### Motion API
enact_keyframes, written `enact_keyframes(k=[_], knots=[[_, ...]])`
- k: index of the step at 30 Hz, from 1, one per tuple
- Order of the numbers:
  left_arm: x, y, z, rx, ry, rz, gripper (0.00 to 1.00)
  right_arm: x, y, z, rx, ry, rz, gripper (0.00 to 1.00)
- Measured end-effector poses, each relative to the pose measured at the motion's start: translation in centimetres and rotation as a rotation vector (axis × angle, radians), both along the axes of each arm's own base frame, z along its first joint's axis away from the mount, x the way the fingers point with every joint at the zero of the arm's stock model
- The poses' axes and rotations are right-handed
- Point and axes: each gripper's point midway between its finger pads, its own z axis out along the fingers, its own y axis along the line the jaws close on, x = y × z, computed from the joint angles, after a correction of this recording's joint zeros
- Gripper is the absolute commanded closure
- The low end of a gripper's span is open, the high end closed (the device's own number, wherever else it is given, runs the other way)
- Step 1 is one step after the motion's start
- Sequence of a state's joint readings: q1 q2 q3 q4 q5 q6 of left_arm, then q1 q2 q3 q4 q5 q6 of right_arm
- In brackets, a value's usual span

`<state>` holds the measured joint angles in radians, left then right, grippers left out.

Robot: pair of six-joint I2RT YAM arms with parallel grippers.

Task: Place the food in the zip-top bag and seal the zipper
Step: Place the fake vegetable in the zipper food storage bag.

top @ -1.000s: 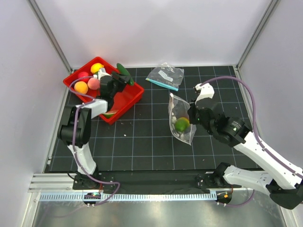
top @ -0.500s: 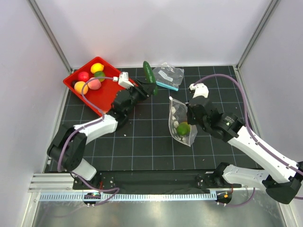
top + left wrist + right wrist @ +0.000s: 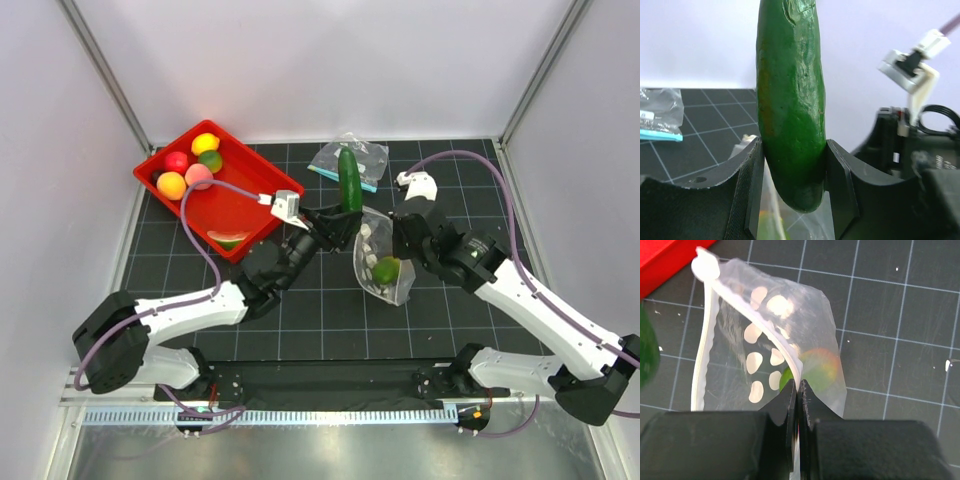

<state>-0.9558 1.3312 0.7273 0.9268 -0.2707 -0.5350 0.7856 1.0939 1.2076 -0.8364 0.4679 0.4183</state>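
My left gripper (image 3: 343, 214) (image 3: 792, 170) is shut on a long green toy cucumber (image 3: 349, 180) (image 3: 790, 95), held upright by its lower end just left of the zip-top bag (image 3: 380, 258). The bag is clear with white dots (image 3: 765, 335). It hangs from my right gripper (image 3: 402, 236) (image 3: 799, 390), which is shut on one side of the pale zipper (image 3: 782, 347). The other zipper strip (image 3: 702, 355) stands apart, so the mouth gapes. A green-and-orange fruit (image 3: 386, 269) (image 3: 817, 367) lies inside the bag.
A red tray (image 3: 250, 205) at the back left holds yellow (image 3: 205, 143), red (image 3: 177, 161), orange (image 3: 171, 185) and pink (image 3: 198, 176) fruits. A smaller clear pouch with a teal strip (image 3: 325, 158) lies behind the cucumber. White walls enclose the black gridded mat.
My left arm has swung from the red tray rightward across the mat, carrying the cucumber up to the bag. The right gripper kept its hold and shifted the bag slightly.
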Motion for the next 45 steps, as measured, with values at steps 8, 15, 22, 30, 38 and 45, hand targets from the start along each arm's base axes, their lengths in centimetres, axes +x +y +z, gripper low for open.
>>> enact_keyframes(k=[8,15,22,30,38,45], knots=[[-3.0,-0.8,1.3,-0.022,-0.076,-0.004,0.79,0.3,1.1,0.4,0.085,0.023,0.029,0.99],[-3.7,-2.7,-0.4,0.046,-0.112,-0.003,0.76,1.0,1.2,1.0,0.208,0.063,0.022,0.99],[-3.7,-3.8,-2.0,0.119,-0.135,0.003,0.58,1.0,1.4,2.6,0.297,0.056,0.045,0.99],[-3.8,-4.2,-2.2,0.153,-0.162,0.011,0.21,0.8,1.6,3.1,0.320,0.056,0.059,0.99],[-3.9,-4.3,-1.9,0.160,-0.175,0.020,0.20,0.9,1.4,3.1,0.321,0.055,0.053,0.99],[-2.6,-3.2,-2.3,0.195,-0.137,0.110,0.19,0.9,1.3,3.2,0.321,0.049,0.051,0.99]])
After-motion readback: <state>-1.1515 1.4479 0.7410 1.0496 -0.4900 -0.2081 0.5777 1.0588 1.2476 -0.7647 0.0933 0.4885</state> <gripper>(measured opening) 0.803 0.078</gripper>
